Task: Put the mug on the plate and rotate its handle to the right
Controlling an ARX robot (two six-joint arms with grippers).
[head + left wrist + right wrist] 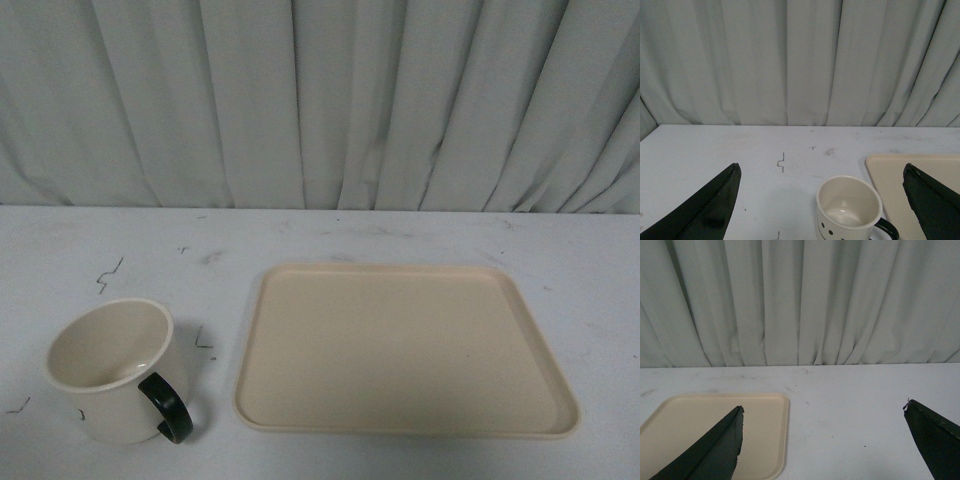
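Found mug (110,365) standing upright on bench (320,235), toward front left corner, open end up. Noted dark handle (168,408) turned toward front edge and slightly toward right side. Saw a few black dots on mug wall in left wrist view; cannot make out the full pattern.

Found plate (400,350) lying flat to the right of mug, near it but apart, close to front edge. Logged mug as resting on bench surface, not touching plate rim.

Observed left gripper (821,167) with fingers spread wide apart and clamped on nothing, hanging above bench on the near side of mug; mug showing between the two finger tips, plate edge just beyond it.

Observed right gripper (823,406) likewise spread wide and clamped on nothing, above bench, with one finger overlapping a plate corner in its own view.

Noted small dark scuffs (108,272) scattered over bench top. Recorded pale pleated curtain (320,100) hanging along far edge.
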